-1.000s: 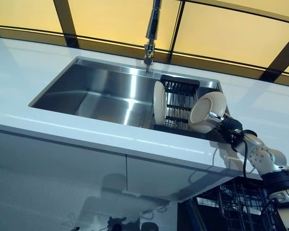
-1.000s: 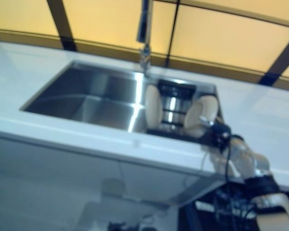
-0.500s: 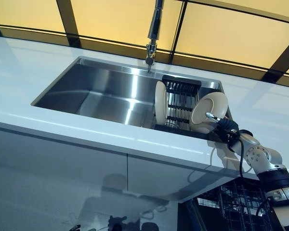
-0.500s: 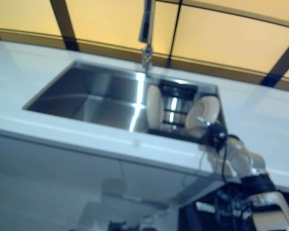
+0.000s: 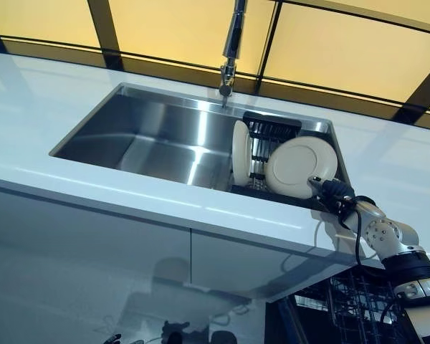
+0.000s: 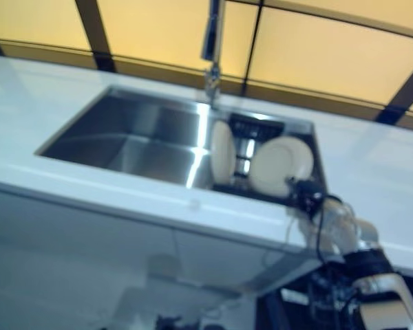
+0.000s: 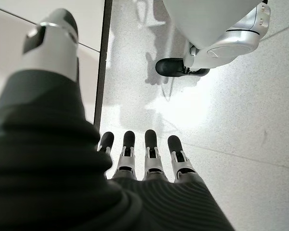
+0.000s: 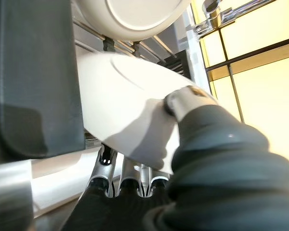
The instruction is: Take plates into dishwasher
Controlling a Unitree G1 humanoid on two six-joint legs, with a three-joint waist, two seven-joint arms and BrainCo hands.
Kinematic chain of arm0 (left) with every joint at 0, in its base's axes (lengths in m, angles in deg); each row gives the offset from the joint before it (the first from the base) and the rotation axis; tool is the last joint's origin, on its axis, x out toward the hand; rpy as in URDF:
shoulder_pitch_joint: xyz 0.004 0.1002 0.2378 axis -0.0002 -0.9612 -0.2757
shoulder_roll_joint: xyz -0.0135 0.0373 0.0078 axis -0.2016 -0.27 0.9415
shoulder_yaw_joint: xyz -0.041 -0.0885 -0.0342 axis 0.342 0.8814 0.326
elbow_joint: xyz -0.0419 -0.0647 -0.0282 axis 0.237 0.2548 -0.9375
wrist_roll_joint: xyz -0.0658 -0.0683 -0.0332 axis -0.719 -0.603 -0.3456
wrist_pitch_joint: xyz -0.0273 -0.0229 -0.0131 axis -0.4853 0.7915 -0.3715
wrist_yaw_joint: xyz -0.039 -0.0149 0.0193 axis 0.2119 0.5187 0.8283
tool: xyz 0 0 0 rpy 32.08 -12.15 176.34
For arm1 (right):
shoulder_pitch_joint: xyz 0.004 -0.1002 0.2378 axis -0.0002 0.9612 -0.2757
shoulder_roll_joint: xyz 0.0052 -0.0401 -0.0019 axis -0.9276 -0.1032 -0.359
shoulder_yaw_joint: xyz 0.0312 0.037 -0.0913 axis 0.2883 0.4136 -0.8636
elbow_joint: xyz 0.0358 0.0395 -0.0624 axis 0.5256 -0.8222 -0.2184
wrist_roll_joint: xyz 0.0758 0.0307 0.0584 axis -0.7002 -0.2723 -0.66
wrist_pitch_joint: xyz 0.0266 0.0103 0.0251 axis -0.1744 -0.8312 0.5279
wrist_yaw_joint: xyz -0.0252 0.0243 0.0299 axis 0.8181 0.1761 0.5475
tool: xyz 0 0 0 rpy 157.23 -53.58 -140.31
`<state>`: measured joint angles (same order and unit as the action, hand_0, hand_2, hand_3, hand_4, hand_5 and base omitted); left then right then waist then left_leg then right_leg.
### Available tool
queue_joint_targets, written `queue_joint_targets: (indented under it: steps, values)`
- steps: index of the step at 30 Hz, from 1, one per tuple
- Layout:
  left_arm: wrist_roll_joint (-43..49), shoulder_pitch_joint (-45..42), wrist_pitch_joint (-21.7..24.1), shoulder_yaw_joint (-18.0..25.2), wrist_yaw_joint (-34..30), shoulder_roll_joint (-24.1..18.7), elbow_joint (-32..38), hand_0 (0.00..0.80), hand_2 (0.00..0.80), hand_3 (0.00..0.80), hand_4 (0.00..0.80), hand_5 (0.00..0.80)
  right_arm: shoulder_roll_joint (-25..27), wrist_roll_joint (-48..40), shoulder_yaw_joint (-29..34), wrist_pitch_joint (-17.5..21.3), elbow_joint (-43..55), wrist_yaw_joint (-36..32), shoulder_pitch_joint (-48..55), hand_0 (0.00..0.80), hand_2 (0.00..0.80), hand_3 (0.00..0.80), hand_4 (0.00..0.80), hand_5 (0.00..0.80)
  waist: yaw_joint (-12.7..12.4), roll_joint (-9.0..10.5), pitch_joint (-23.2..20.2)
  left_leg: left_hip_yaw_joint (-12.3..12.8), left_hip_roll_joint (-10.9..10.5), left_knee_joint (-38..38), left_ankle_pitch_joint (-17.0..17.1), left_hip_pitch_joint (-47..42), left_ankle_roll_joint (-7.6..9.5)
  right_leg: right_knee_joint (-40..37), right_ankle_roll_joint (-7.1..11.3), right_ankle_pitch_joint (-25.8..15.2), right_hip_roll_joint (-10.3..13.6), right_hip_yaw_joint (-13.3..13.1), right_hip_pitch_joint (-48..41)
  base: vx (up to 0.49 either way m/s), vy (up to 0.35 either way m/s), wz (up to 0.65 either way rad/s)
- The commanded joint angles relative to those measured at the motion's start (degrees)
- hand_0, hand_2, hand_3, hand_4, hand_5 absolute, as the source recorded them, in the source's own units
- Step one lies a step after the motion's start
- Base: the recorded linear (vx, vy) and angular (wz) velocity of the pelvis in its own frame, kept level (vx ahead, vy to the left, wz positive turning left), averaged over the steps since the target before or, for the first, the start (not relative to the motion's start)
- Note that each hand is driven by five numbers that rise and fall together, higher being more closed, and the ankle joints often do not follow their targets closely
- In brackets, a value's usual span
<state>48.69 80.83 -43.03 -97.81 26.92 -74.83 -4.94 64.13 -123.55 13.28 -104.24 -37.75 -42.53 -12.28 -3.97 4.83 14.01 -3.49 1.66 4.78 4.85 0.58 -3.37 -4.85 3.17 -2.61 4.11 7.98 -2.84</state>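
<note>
While the nearer plate is pinched at its lower rim between thumb and fingers of the right hand, it is seen tilted, face towards the camera, over the right end of the sink. A second plate is left standing on edge in the black dish rack, just beside the held one. The left hand is seen hanging over the floor, fingers straight and holding nothing. The dishwasher basket is visible below the tabletop, to the right.

Judgement: the lift-out has not begun yet. The plate should be raised clear of the rack wires before being swung aside, so the neighbouring plate is not knocked. The rim pinch looks shallow; slow wrist rotation is advised to avoid slipping.
</note>
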Motion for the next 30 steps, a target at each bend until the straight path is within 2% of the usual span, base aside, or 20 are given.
queue_joint_targets:
  steps: [1,12,23,30]
  values:
    - [-1.86,2.40,0.83,-2.55,0.88,-1.15,-1.10,0.000,0.000,0.000,0.000,0.000,0.58,-1.51,-1.13,2.31,1.21,-0.25,-5.30,0.800,0.800,0.800,0.800,0.800,-0.42,-0.13,-1.25,-0.32,-0.79,0.22,-1.31,0.65,2.23,5.92,0.93,1.30,1.49,-0.24,2.62,0.000,0.000,0.00]
    - [-2.35,2.38,1.02,-2.80,0.76,-1.18,-0.83,0.000,0.000,0.000,0.000,0.000,0.63,-1.14,-0.16,5.13,1.78,1.17,-5.86,0.800,0.800,0.800,0.800,0.800,-0.41,-0.32,-0.94,-0.33,-0.79,0.22,-1.36,0.60,2.29,6.04,0.91,1.34,1.44,-0.29,2.69,0.000,0.000,0.00]
    - [-2.55,2.08,0.83,-3.03,1.30,-0.90,-0.63,0.000,0.000,0.000,0.000,0.000,2.01,1.28,2.24,10.52,5.14,3.99,-7.11,0.800,0.800,0.800,0.800,0.800,-0.24,-0.23,-1.30,-0.36,-0.70,0.22,-1.56,0.31,2.14,6.00,0.90,1.51,1.35,-0.31,2.38,0.000,0.000,0.00]
    - [-2.61,1.64,0.65,-3.19,1.39,-1.05,-0.18,0.000,0.000,0.000,0.000,0.000,4.82,8.88,3.51,16.92,8.45,6.52,-9.57,0.800,0.800,0.800,0.800,0.800,-0.32,-0.14,-1.37,-0.39,-0.64,0.22,-1.67,0.10,2.10,6.03,0.99,1.60,1.30,-0.30,2.16,0.000,0.000,0.00]
